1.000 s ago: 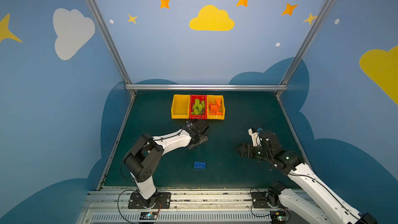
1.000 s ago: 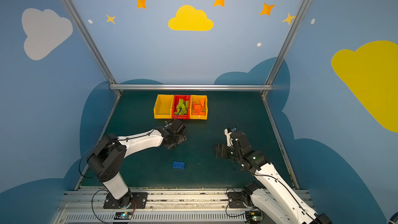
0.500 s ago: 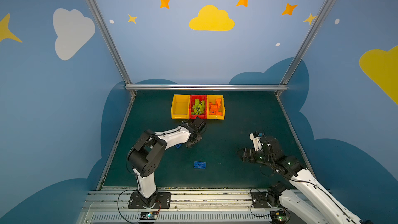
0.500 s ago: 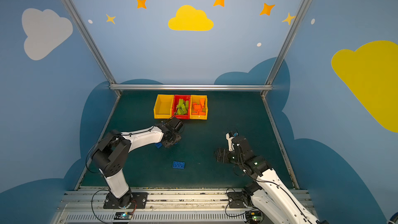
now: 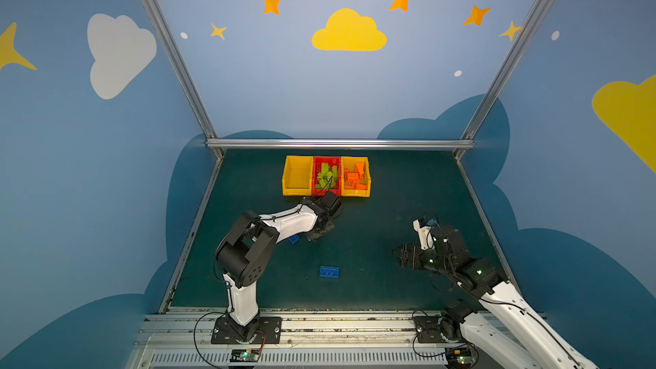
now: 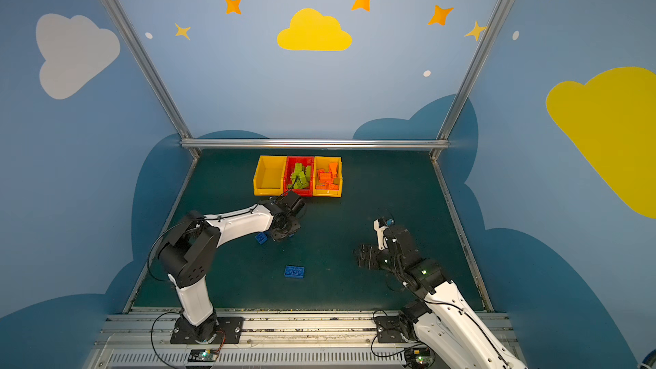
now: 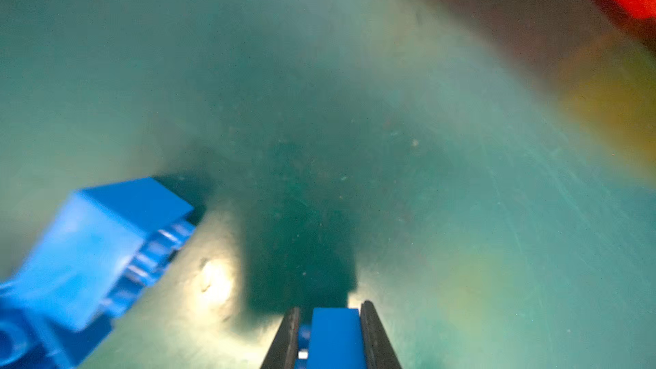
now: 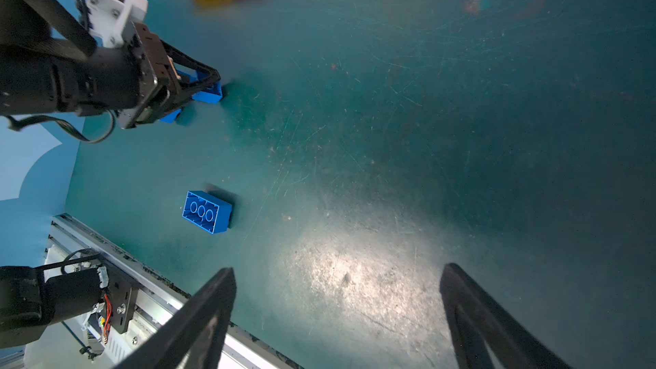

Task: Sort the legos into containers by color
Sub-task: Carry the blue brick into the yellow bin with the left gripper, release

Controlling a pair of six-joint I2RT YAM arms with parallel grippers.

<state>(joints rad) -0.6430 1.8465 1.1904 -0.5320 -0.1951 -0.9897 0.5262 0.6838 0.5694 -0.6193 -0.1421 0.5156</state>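
Note:
My left gripper [image 7: 330,310] is shut on a small blue lego [image 7: 333,335] low over the mat; in both top views it [image 5: 317,234] [image 6: 282,234] sits just in front of the bins. A second blue lego [image 7: 99,250] [image 5: 293,239] lies beside it, partly under the arm. A third, upside down [image 5: 329,272] [image 8: 206,211], lies alone nearer the front. Of the three containers, the left yellow one [image 5: 296,191] looks empty, the red one [image 5: 326,158] holds green legos [image 5: 324,175], and the right yellow one [image 5: 356,192] holds orange legos [image 5: 355,177]. My right gripper [image 8: 337,269] [image 5: 397,255] hovers open, with nothing in it.
The dark green mat [image 5: 372,289] ends at a metal rail [image 5: 319,317] along the front. Blue walls and aluminium posts close in the left, right and back sides. The left arm's elbow [image 5: 245,243] rises over the mat's left part.
The left gripper moved a little to the left and back toward the bins and shut on the blue lego. The right gripper drew back slightly toward the front, still open.

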